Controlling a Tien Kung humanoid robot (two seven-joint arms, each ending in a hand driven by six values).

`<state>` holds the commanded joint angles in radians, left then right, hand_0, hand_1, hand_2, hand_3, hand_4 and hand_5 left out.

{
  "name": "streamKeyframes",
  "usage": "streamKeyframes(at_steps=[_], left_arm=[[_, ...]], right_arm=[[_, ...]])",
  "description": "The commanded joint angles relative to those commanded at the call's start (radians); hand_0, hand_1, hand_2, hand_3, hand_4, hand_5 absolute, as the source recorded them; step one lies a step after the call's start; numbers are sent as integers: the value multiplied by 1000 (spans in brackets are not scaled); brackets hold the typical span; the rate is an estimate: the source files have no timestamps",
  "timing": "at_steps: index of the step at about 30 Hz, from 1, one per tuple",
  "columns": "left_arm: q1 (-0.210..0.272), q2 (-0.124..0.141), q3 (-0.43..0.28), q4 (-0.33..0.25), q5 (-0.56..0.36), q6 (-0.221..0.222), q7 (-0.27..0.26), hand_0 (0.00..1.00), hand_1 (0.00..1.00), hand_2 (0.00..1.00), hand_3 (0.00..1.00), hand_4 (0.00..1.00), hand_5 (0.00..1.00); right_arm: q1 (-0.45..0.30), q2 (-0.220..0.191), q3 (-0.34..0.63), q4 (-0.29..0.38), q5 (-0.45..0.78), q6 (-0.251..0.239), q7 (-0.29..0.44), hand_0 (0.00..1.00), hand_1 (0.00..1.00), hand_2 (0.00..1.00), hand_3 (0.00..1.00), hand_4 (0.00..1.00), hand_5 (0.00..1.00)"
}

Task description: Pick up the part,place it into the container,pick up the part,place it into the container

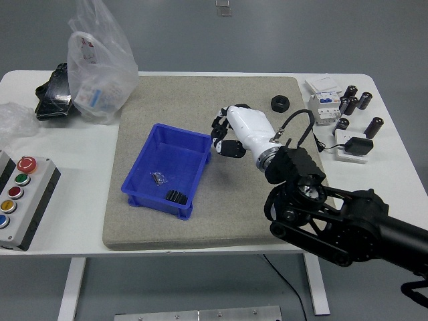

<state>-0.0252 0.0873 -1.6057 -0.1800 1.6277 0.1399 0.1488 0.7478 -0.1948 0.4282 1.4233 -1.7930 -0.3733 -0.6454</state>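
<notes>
My right hand [226,136] covers one nut [239,108], fingers curled; I can't tell if they grip. Second nut [279,103] waits; bin [168,170] holds only small bits.

The right hand [227,134] reaches in over the grey mat [207,221], its fingers curled just right of the blue bin [150,175], and it covers one black nut so that whether it grips it cannot be told. A second black nut [279,103] lies near the mat's far right corner, and small dark parts [175,196] sit inside the bin. On the white table [80,221] stand a button box [19,198] at the left, a plastic bag [99,63] at the far left, and black cylinders [354,100] at the right.
</notes>
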Motion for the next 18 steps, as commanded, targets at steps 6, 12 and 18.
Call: streamKeyframes(at_steps=[6,12,18], left_arm=[[1,1,0,0,1,1,3,626,529,517,621,692,326],[0,1,-1,0,4,1,4,626,529,517,620,693,334],[-2,0,1,0,3,0,2,626,529,517,620,694,335]], right_arm=[[22,32,-53,-22,94,-33,16,458,701,715,719,484,125],[19,40,-75,-26,122,22,31,448,722,772,772,590,117],[20,41,-81,-24,114,46,35,424,719,766,772,629,126]])
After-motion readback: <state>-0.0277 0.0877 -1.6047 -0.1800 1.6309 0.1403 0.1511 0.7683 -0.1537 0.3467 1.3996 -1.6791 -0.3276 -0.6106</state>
